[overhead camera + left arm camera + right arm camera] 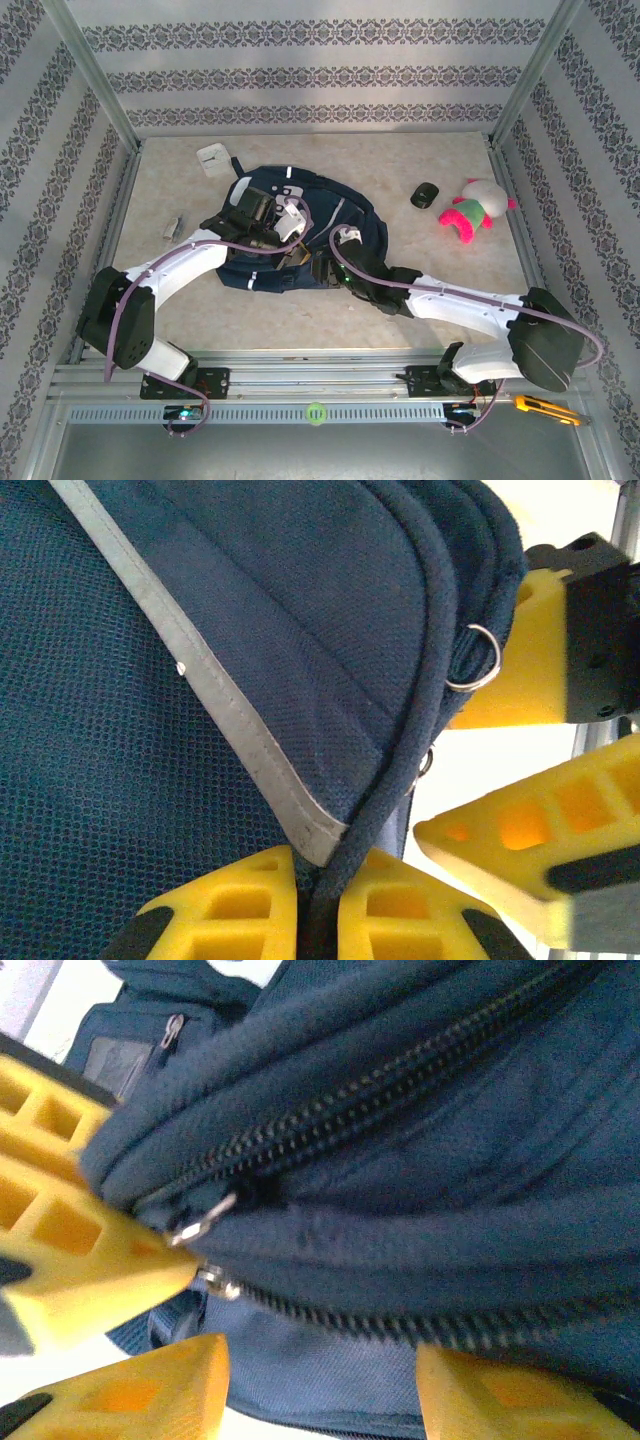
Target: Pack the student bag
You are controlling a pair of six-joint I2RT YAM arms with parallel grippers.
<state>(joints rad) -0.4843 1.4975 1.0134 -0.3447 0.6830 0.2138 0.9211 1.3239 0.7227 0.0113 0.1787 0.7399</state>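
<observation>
Large navy blue fabric backpack is found lying flat mid-table between the two arms, reached by both

Left gripper is clamped shut on the bag's corded edge, right beside the pale grey trim strip

Right gripper is seen with jaws apart and bag fabric lying across the gap. Nothing is pinched as far as can be told. It sits just beside the left one at the same edge

Two zip tracks are seen in the right wrist view, the upper looking closed and the lower open, with a silver metal zip pull at the left end of the upper one. The inside of the bag cannot be seen

Progress is judged early: opening stage, nothing shown packed

Lying out on the beige table:
- small black computer mouse and pink, green and white plush toy, near each other to the bag's right
- flat white square item at back left
- small grey item by the left edge, too small to identify

Remaining, by judgement: zip to be drawn open, items to be loaded, bag to be closed
</observation>
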